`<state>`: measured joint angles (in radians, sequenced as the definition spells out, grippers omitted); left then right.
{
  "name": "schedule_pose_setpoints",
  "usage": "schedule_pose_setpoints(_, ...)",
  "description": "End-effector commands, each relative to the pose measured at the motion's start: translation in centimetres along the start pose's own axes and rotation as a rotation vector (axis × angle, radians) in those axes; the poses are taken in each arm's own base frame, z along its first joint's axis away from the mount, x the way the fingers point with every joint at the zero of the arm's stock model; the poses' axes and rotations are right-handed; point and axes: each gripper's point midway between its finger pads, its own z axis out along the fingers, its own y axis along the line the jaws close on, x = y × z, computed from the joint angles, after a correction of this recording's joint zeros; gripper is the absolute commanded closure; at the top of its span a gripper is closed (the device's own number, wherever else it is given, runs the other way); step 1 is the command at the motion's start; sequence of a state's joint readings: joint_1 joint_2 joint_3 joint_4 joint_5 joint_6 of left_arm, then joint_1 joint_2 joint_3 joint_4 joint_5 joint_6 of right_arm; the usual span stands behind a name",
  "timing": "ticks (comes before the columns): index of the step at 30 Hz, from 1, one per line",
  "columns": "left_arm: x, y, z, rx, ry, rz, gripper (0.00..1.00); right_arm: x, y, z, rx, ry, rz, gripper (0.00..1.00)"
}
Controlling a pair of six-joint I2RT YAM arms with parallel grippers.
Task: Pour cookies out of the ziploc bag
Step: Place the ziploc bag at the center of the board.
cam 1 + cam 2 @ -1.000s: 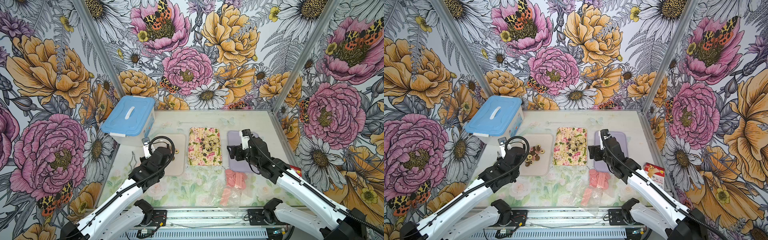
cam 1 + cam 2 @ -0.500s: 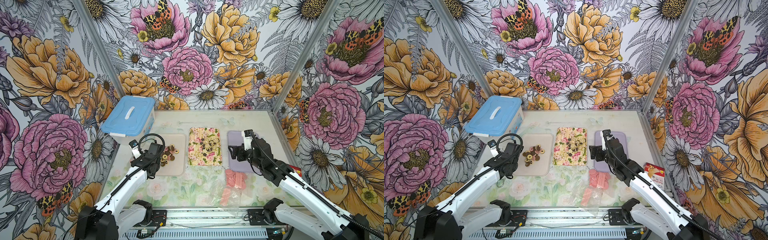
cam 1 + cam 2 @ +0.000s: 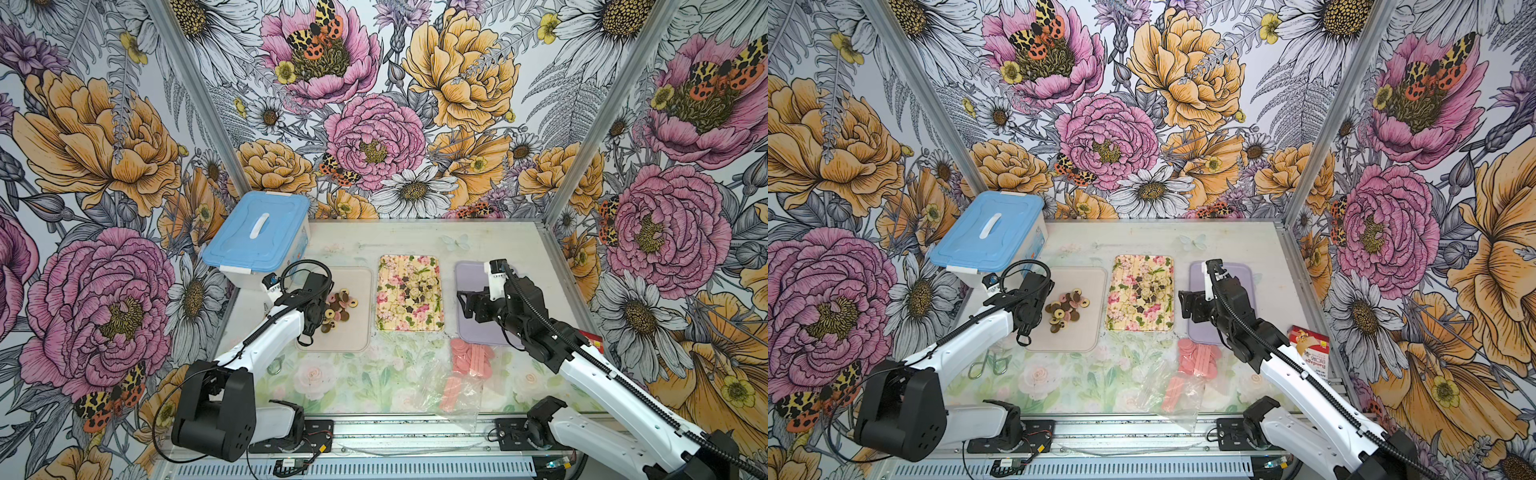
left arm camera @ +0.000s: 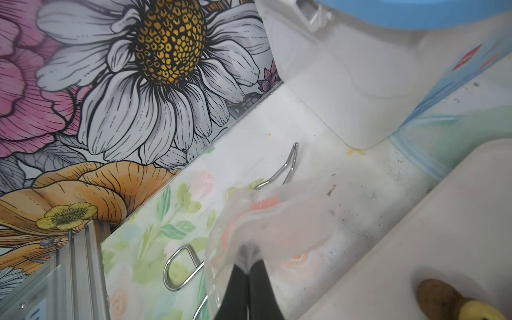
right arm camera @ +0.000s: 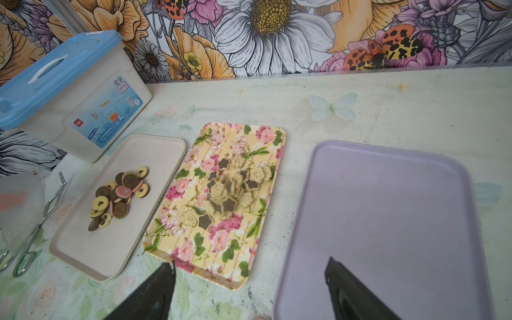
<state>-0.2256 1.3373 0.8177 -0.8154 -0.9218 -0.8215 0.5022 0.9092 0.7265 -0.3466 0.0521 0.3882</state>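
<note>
Left pincer point(image 4: 247, 270) is hidden under its own wrist in both top views; the left wrist view shows it shut tight on a see-thru ziploc bag point(image 4: 274, 219), contents hard to make out, only faint pink-orange blurs thru the plastic. That bag hangs over the tabletop point(image 4: 360, 199) near metal wire clips point(image 4: 180, 270), just beside the beige tray point(image 3: 357, 332) edge. Right pincer point(image 5: 249, 279) is wide open w/ nothing in it, above the left edge of the lilac tray point(image 5: 388, 216), which is bare. A 2nd clear bag point(image 3: 449, 390) lies flat on the tabletop at the front, pink discs point(image 3: 471, 353) spilling from its mouth, well apart from both pincers; its near end is hard to trace. Beige tray holds brown, pink & cream round cookies point(image 3: 338, 309). Floral tray point(image 3: 409, 320) holds dark & cream star cookies point(image 5: 227, 194). Blue-lidded box point(image 3: 259, 237) is closed, contents unseen.
</note>
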Motion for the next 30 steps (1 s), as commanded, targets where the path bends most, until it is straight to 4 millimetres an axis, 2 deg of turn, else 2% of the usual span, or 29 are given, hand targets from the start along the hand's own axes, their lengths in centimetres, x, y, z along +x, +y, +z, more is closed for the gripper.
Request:
schedule_pose_setpoints(1,1.2,-2.1,0.4,0.103,0.11,-0.082,1.0,-1.1,0.3,-0.5,-0.02,-0.047,0.01,0.11)
schedule_pose_setpoints(2,1.4,-2.5,0.3,0.131,0.126,-0.099,0.99,-1.0,0.3,-0.5,-0.021,-0.047,0.01,0.11)
schedule_pose_setpoints(4,1.6,-3.2,0.2,0.168,0.133,-0.115,0.82,-1.1,0.3,-0.5,-0.021,-0.047,0.011,0.11)
schedule_pose_setpoints(7,1.8,-3.2,0.5,0.178,0.132,-0.119,0.74,-1.1,0.3,-0.6,-0.024,-0.051,0.013,0.11)
schedule_pose_setpoints(9,1.8,-3.1,0.5,0.186,0.121,-0.12,0.64,-1.1,0.3,-0.7,-0.027,-0.052,0.014,0.11)
schedule_pose_setpoints(11,1.3,-3.3,0.4,0.212,0.099,-0.118,0.5,-1.1,0.2,-0.8,-0.025,-0.055,0.015,0.11)
schedule_pose_setpoints(14,0.0,-2.6,-0.5,0.244,0.049,-0.127,0.39,-1.1,0.1,-0.8,-0.023,-0.055,0.016,0.11)
schedule_pose_setpoints(20,-1.8,-1.3,-1.6,0.319,-0.015,-0.167,0.25,-1.0,0.1,-0.6,-0.021,-0.05,0.016,0.11)
schedule_pose_setpoints(24,-2.4,-2.4,-2.7,0.427,-0.047,-0.159,0.19,-1.0,0.1,-0.5,-0.019,-0.047,0.016,0.11)
schedule_pose_setpoints(30,-2.8,-3.2,-6.1,0.547,-0.155,-0.149,0.14,-0.9,-0.5,-0.5,0.003,-0.048,0.029,0.11)
